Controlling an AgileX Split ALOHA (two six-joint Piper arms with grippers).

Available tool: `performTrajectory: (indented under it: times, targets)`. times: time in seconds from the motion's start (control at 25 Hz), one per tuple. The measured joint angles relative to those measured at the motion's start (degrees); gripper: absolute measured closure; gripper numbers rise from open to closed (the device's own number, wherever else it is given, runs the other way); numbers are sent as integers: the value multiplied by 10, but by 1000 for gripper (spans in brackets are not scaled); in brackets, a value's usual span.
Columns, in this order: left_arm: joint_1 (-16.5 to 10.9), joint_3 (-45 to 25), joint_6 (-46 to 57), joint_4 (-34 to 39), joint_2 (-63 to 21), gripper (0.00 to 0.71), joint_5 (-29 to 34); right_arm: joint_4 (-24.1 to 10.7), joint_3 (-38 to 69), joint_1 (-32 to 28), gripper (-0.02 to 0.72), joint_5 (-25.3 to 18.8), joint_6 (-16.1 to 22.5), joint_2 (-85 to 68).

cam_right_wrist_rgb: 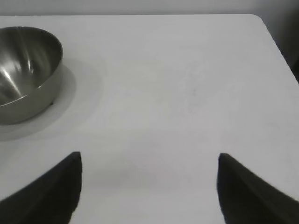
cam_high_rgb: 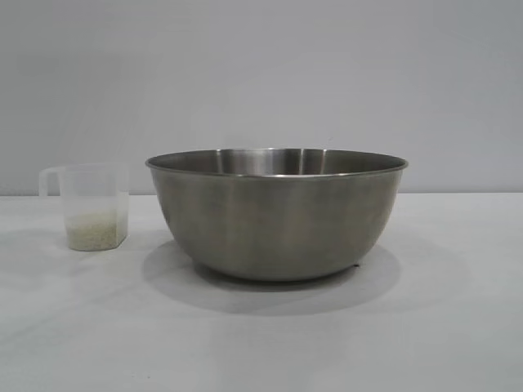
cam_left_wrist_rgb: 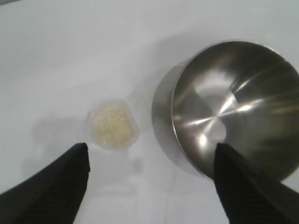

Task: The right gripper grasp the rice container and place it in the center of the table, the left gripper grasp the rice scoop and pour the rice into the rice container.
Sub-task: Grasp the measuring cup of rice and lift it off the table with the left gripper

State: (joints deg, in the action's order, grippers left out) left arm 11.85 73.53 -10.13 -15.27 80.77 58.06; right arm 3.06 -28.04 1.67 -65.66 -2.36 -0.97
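The rice container [cam_high_rgb: 276, 214], a large steel bowl, stands empty on the white table [cam_high_rgb: 261, 343] near its middle. It also shows in the left wrist view [cam_left_wrist_rgb: 233, 107] and the right wrist view [cam_right_wrist_rgb: 25, 70]. The rice scoop [cam_high_rgb: 91, 206], a clear plastic cup with its handle to the left, stands upright left of the bowl with rice [cam_high_rgb: 96, 229] in its bottom. From above the scoop [cam_left_wrist_rgb: 113, 125] sits apart from the bowl. My left gripper [cam_left_wrist_rgb: 150, 149] is open and empty above the table, short of the scoop and bowl. My right gripper [cam_right_wrist_rgb: 149, 156] is open and empty over bare table, away from the bowl.
The table's far edge and rounded corner [cam_right_wrist_rgb: 261, 21] show in the right wrist view. A plain grey wall [cam_high_rgb: 261, 73] stands behind the table. Neither arm shows in the exterior view.
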Motion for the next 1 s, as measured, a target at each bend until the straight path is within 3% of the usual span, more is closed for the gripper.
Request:
performTrajectory:
  times: [0.2,0.36,0.6,1.0]
  targets:
    - [0,-95,0,1,-59,224,-53,0,0,0,171,0,0,0]
    - [0,-198,3,1,-107,224,-142,0,0,0,171,0,0,0]
    - [0,-339,10,-17,-170,224,-302,0,0,0,171,0,0,0]
    - [0,-494,10,-23,-185,224,-591,1,0,0,171,0,0,0]
